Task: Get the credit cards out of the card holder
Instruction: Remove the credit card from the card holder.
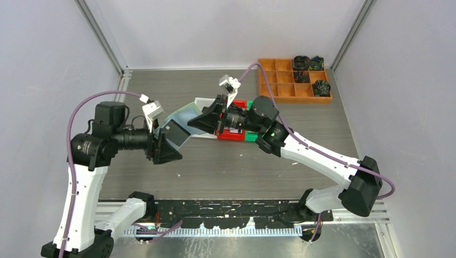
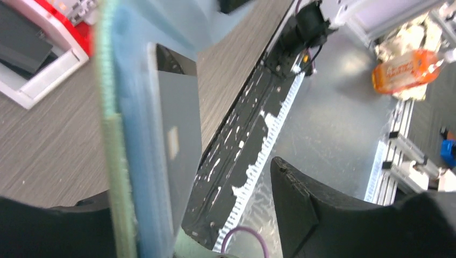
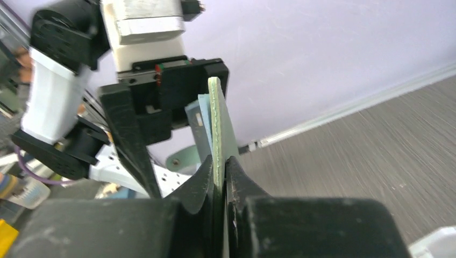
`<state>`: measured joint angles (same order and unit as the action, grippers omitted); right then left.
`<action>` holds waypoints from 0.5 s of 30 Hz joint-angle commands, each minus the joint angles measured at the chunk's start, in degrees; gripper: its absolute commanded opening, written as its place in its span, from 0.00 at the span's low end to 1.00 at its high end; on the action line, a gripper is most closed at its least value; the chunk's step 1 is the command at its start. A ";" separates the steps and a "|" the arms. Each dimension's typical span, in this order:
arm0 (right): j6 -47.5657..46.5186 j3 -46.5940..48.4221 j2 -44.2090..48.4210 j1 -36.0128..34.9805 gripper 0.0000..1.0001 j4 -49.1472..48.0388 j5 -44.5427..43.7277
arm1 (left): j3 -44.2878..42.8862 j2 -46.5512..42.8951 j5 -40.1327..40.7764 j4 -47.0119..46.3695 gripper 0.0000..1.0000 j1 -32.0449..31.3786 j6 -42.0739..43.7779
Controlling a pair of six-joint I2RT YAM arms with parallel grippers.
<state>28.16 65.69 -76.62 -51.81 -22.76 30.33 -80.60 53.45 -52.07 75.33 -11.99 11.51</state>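
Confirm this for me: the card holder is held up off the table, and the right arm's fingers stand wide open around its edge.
Not quite. The right wrist view shows the right gripper with its fingers closed on the green edge of the card holder, not wide open. The rest stands: the holder is up off the table.

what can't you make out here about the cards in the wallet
- Card count: left wrist shows one dark grey plastic card in the thin mint-green folding card holder; others, if any, are hidden.
- Card print: blurred.
- Right wrist: holder edge-on between the right fingers, pockets unseen.
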 commanded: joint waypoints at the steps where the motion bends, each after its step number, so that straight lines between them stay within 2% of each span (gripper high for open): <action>1: 11.13 -2.31 4.02 -0.13 0.01 -18.92 -2.46 | 1.23 -1.38 -4.26 -15.09 0.61 -0.14 -14.97; 8: 17.81 -7.25 4.38 -0.06 0.01 -28.15 -5.59 | 0.45 -3.12 -3.96 -21.06 0.48 0.07 -19.97; 12: 18.53 -8.47 4.79 -0.13 0.01 -28.87 -6.10 | 0.37 -4.07 -4.09 -21.11 0.40 0.27 -19.48; 15: 18.35 -9.67 5.91 0.04 0.01 -28.46 -6.61 | -0.09 -4.62 -3.41 -19.60 0.29 0.38 -17.58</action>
<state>44.62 56.29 -74.46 -51.64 -44.14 26.00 -79.15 50.02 -54.22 57.89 -11.90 -6.37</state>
